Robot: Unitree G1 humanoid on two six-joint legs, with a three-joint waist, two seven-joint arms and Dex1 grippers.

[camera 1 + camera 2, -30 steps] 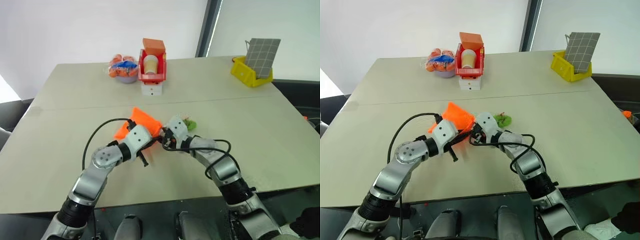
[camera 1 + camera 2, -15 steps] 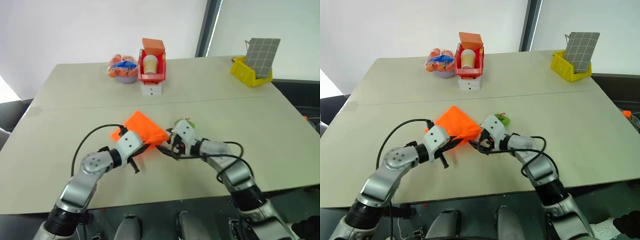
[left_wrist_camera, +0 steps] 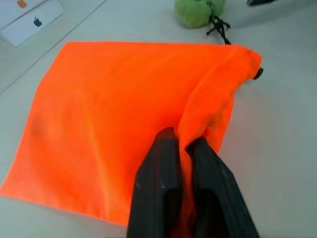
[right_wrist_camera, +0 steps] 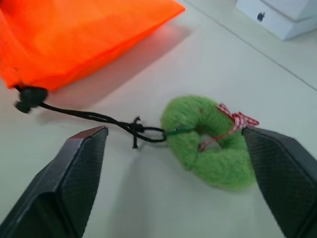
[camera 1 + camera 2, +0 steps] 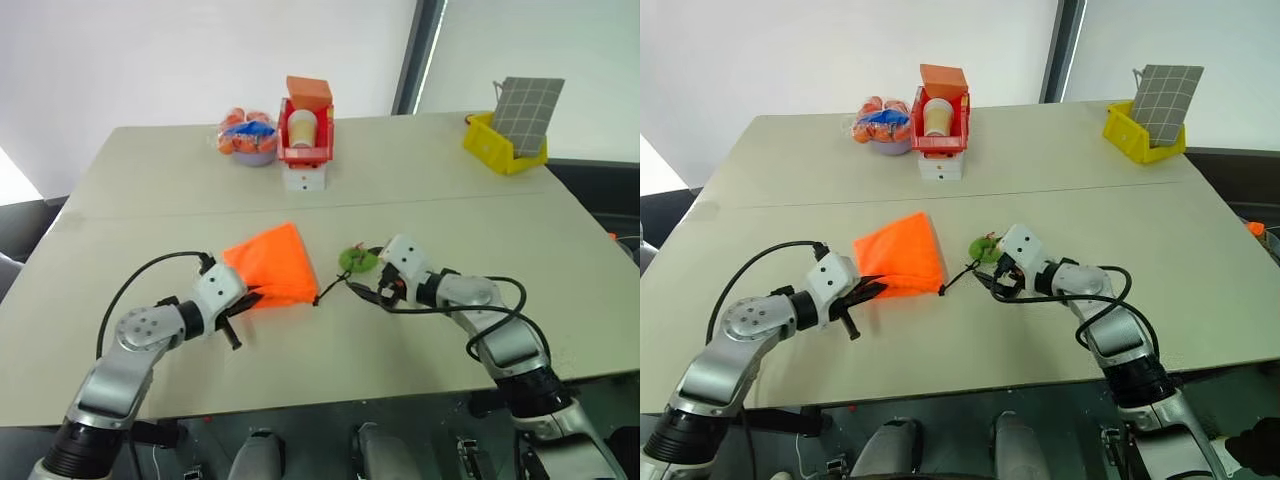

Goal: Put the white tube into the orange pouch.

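Note:
The orange pouch (image 5: 268,265) lies flat on the table, its mouth drawn together. Its black cord (image 4: 89,116) runs across the table to a green ring tag (image 5: 355,259). My left gripper (image 5: 248,297) sits at the pouch's near edge, shut on a fold of the orange fabric (image 3: 114,99). My right gripper (image 5: 370,289) hovers just short of the green tag (image 4: 208,141), open wide, one finger to each side with nothing held. The white tube is out of view.
At the back of the table stand a red bin with a paper cup (image 5: 303,130) on a white box (image 5: 302,180), a bag of orange fruit (image 5: 246,137), and a yellow bin (image 5: 500,150) holding a checked board at the far right.
Both arms have drawn apart. The left gripper pulled the pouch leftward, and it now lies flat. The right gripper opened, let go at the pouch's mouth and moved right; the cord lies stretched out.

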